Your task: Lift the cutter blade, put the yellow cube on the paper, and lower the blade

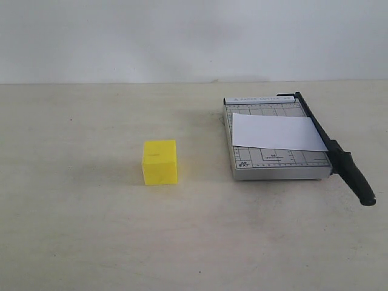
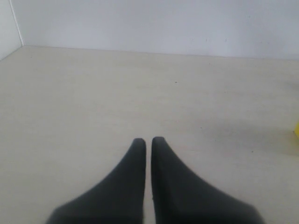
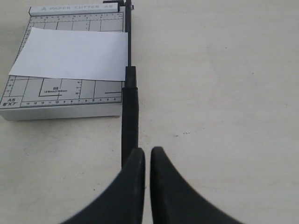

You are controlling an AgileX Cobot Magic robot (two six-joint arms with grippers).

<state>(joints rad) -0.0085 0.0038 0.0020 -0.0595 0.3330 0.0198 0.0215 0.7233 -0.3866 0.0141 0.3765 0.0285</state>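
1. The cutter blade lies flat along one long edge of the grey board. Its thick handle juts past the board's near end. It looks down at rest, so the raising step appears not yet begun.
2. The paper lies across the middle of the board, with one short edge tucked against the blade line. Bare gridded strips show at the board's far and near ends. Placed like this, the sheet gives the cube a landing spot beside the blade's path.
3. The yellow cube stands on the table, well apart from the board on the side opposite the blade. It touches neither the paper nor the board.
4. The right gripper has its fingers pressed together with nothing between them. It hangs just off the board's near end, and the handle's tip runs beneath or beside one fingertip. Whether they touch cannot be told. This position probably suits taking the handle, the part of the blade farthest from the hinge.
5. The left gripper is likewise closed to a hairline gap and empty, over bare table. The board is outside its view. A yellow sliver at the frame edge is probably the cube, which lies off to its side and out of its grasp.
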